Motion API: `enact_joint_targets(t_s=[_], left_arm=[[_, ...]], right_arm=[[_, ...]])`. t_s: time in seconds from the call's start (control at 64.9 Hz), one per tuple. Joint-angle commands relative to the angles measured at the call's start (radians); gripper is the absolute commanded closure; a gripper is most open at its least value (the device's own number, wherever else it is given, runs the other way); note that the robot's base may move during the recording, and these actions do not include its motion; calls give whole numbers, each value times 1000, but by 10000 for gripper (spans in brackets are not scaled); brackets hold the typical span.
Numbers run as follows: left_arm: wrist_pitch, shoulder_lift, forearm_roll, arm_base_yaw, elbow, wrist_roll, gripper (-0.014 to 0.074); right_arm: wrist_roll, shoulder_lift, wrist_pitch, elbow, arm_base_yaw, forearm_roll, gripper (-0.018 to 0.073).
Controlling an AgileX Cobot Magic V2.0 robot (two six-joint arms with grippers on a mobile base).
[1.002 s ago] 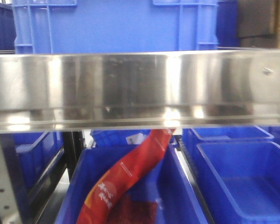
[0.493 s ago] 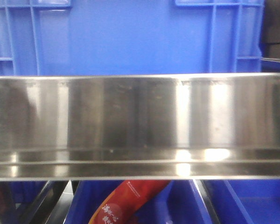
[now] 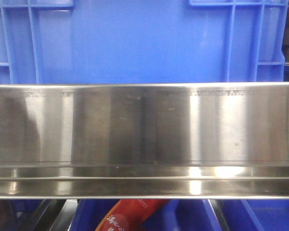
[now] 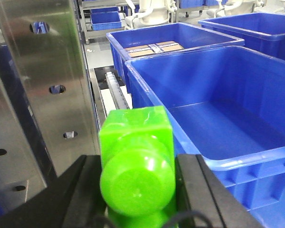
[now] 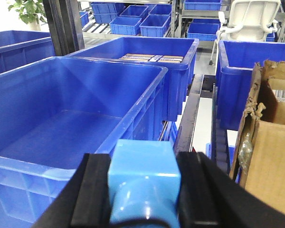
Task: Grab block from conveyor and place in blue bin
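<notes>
Squarely within right end effector [image 5: 143, 159], block [image 5: 142, 168], long axis forward.

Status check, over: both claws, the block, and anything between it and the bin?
Left claw shut on green block. Right claw shut on blue block, short of the empty blue bin. Nothing seen between them; front view mostly steel rail.

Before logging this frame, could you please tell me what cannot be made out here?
Front view: the steel panel hides everything behind it; the bottom edge crops the red packet.
Left wrist view: the green block hides the inner faces of the left end effector.
Right wrist view: the block hides the inner faces of the right end effector; the right edge crops the cardboard box.
No view shows the whole conveyor.
</notes>
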Motion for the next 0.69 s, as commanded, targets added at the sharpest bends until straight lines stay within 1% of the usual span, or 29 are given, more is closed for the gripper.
enact_joint_targets(t_s=[0.0, 0.678], left_arm=[[-24, -6, -7, -8, 1, -3, 707], [-24, -6, -7, -8, 1, -3, 707]], right_arm=[[-6, -2, -23, -1, 1, -6, 713], [-6, -2, -23, -1, 1, -6, 713]])
